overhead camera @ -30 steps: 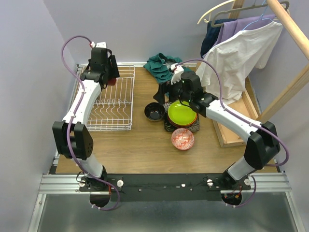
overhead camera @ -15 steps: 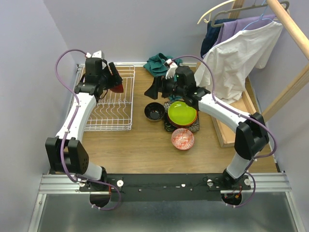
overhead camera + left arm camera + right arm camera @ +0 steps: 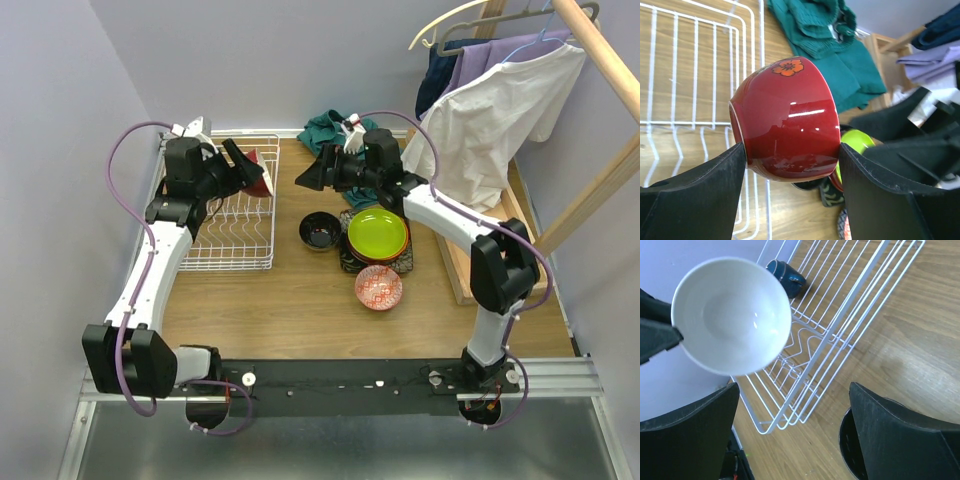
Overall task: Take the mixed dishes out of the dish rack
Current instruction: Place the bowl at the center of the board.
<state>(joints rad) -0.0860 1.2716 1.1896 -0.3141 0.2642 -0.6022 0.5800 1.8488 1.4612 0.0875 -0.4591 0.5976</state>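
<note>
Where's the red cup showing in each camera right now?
Top external: red cup upper left, over the dish rack's far right edge.
Left wrist: centre frame, rack wires behind.
Right wrist: apparently its white inside, upper left, rack beyond.
Shared landmark: the dish rack.

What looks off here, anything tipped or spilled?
Nothing spilled or broken. The red cup sits sideways in the left gripper, and the dark-blue mug in the dish rack seems tipped over.

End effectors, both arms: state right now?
Left end effector: closed on the red cup.
Right end effector: open, holding nothing.
</note>
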